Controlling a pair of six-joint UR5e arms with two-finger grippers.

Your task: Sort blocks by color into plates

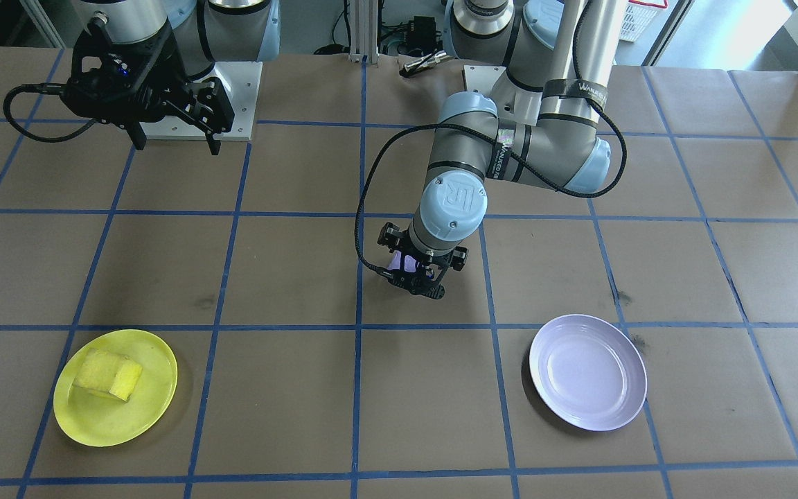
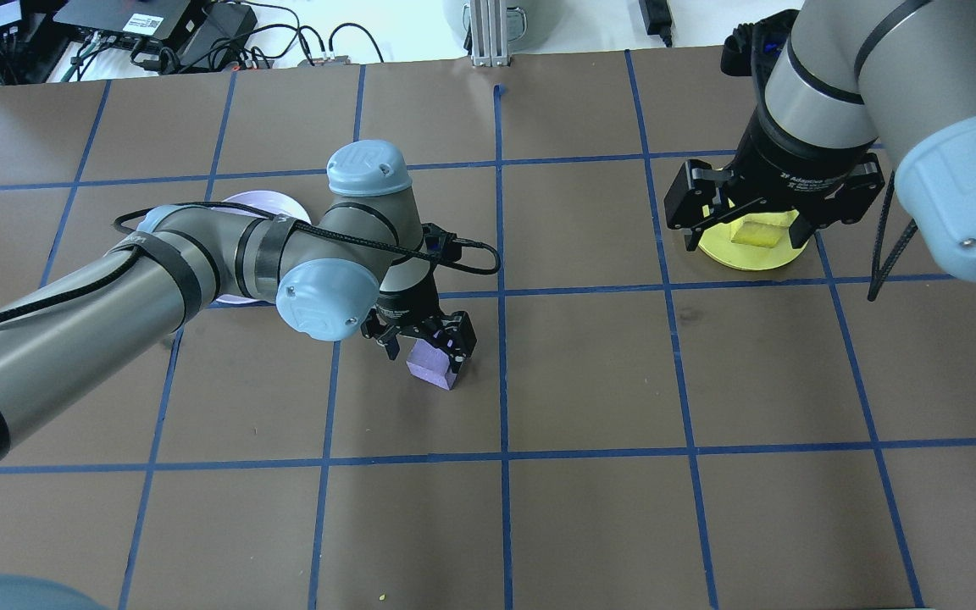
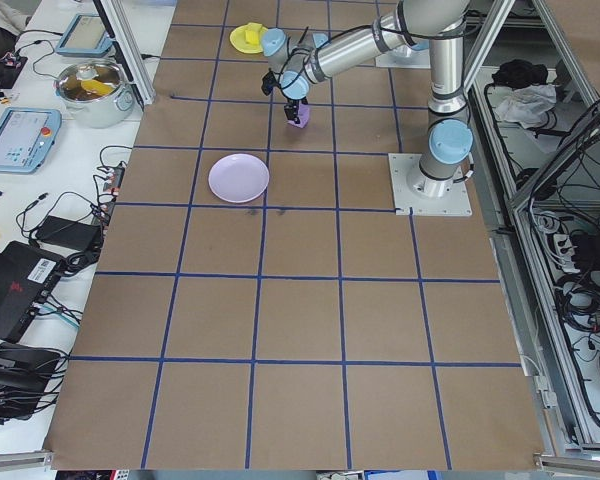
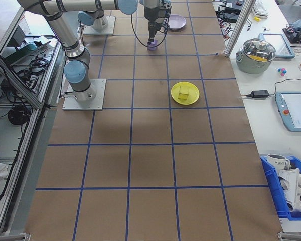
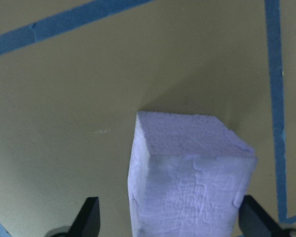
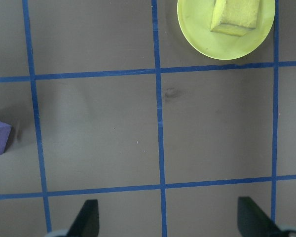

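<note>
The light purple block [image 5: 187,173] stands on the brown table near its middle [image 2: 430,370]. My left gripper [image 2: 426,339] is lowered over it and open, one finger on each side; the left finger [image 5: 91,219] stands clear of the block. The yellow block [image 1: 108,374] lies in the yellow plate [image 1: 94,423]. My right gripper [image 1: 177,147] hangs open and empty, raised well above the table; its wrist view looks down on the yellow plate [image 6: 202,39]. The lavender plate [image 1: 587,372] holds nothing and is partly hidden behind my left arm in the overhead view.
Blue tape lines [image 1: 357,333] divide the table into squares. The two arm base plates [image 1: 233,97] sit at the robot's edge. A side bench holds a metal pot [image 3: 92,88] and tablets, off the work surface.
</note>
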